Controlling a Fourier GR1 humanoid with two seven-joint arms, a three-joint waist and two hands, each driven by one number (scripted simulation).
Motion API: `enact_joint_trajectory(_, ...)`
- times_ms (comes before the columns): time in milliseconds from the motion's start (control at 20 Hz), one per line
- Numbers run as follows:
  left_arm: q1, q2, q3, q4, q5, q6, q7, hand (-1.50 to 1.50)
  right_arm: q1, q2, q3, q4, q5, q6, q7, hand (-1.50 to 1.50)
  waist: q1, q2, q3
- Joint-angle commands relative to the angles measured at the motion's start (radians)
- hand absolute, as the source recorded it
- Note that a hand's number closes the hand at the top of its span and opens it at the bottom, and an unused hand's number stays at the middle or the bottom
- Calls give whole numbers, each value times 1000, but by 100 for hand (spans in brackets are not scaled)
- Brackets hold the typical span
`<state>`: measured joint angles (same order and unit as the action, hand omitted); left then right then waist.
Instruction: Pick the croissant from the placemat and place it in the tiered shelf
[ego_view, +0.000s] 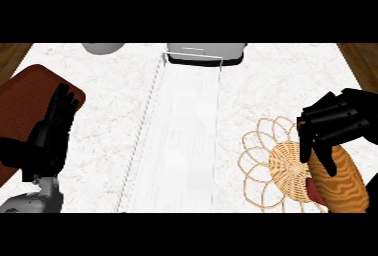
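The croissant (343, 187) lies at about 4 o'clock on the desk (251, 85), its long axis running from 11 o'clock to 5 o'clock. The far tip points up toward the robot's right hand (336, 122), which is clenched round that upper end with fingers curled down over the crust. The pastry overlaps the 3 o'clock edge of the woven placemat (284, 165); whether it has left the mat cannot be told from here. The step in hand looks like the pick itself. The next move would call for a lift clear of the wicker, then a carry toward 9 o'clock to the clear tiered shelf (181, 130) at the desk's centre, probably turning the croissant to run along the shelf's length. At 8 o'clock the left hand (52, 127) rests released, fingers straight, at the edge of a brown board (26, 95).
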<state>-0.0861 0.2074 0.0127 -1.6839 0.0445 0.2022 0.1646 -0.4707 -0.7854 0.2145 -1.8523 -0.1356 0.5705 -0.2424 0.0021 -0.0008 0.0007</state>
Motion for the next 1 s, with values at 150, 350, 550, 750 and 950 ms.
enact_joint_trajectory(150, 17, -6, -1, -26, -26, -8, 12, 0, -164, 216, 43, 80, 42, -36, 202, 150, 10, 1, -1)
enact_joint_trajectory(350, 30, -19, 8, 22, -9, -38, -46, 0, -220, 316, 48, 221, 115, -49, 177, 150, 12, 3, -1)
enact_joint_trajectory(550, 47, -34, -5, -31, -33, -27, -21, 0, -222, 417, 75, 272, 210, -75, 160, 150, 8, 2, -1)
enact_joint_trajectory(750, 19, -36, 2, -41, -42, -17, 30, 0, -279, 526, 80, 376, 286, -135, 132, 150, 9, 2, -1)
enact_joint_trajectory(950, 16, -53, 5, 9, -42, -30, -10, 0, -287, 579, 72, 502, 349, -153, 21, 150, 7, 3, -1)
